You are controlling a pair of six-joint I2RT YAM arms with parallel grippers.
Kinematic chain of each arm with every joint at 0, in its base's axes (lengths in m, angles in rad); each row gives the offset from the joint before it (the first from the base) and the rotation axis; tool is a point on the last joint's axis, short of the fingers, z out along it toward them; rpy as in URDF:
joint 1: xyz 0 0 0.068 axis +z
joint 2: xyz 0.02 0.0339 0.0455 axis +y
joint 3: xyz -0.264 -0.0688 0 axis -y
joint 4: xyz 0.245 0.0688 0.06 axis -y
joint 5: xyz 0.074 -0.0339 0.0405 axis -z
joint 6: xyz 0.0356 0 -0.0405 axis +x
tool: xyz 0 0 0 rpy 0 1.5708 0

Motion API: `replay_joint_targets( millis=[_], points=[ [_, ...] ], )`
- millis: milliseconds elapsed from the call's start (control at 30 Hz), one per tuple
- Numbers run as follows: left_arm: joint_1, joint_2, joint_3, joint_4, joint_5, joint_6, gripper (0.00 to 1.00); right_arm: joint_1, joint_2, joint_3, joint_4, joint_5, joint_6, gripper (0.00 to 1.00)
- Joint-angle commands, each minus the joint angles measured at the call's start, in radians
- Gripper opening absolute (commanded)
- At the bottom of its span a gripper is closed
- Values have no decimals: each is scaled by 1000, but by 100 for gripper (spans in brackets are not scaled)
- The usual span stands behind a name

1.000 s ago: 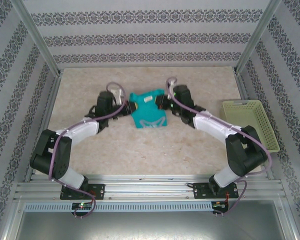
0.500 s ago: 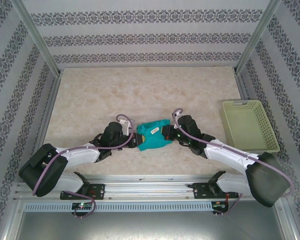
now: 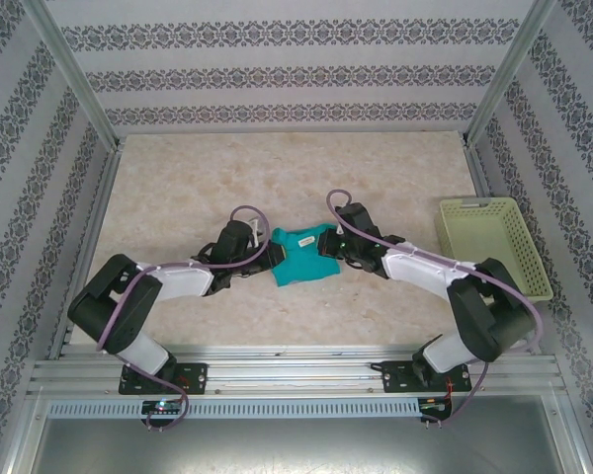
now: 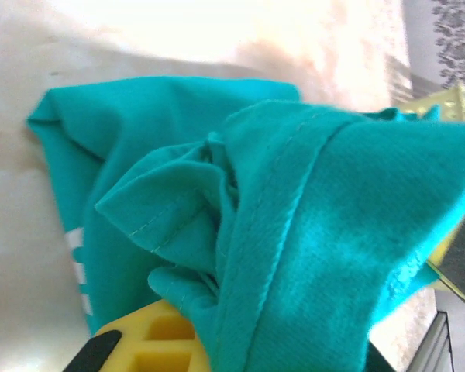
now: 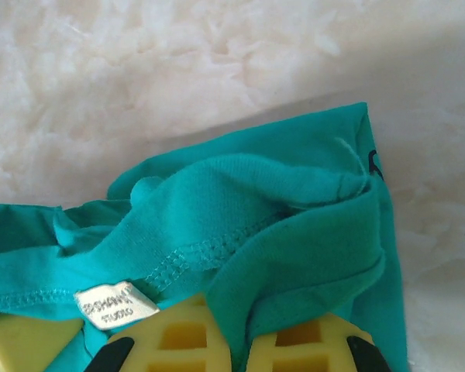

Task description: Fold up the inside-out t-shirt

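As we scan from the left, left gripper [image 3: 268, 260] clenched on the bunched teal-green soft cloth t-shirt [image 3: 301, 265], lying on the beige marbled table [image 3: 277, 168] between both arms; small white neck tag [image 5: 115, 304] facing up; right gripper [image 3: 326, 248] clamped on its other edge; pale yellow-green slatted basket [image 3: 494, 247] well apart, far right

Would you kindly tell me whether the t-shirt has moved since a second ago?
Yes, toward the near side. The t-shirt was level with the basket's far rim and now lies level with its middle.
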Motion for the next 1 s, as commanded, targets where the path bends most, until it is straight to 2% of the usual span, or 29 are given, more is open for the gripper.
replay_joint_targets(
  millis=[0,133,200,467,700,800,967],
  points=[
    [34,81,15,46,30,-74,16,-17,56,50,-33,-11,-30,0],
    [57,154,39,83,68,-97,21,-42,130,90,-34,-20,-43,0],
    [62,157,49,74,71,-91,26,-47,144,96,-34,-12,-46,4],
    [79,106,74,19,71,-58,46,-76,123,143,-87,-29,-85,34],
    [130,57,75,-43,51,-45,64,-95,53,185,-197,56,-139,58],
    [141,27,85,-108,26,-25,64,-95,21,199,-257,111,-168,62],
    [133,-79,133,-329,-79,58,57,-61,-50,197,-316,163,-203,62]
  ],
)
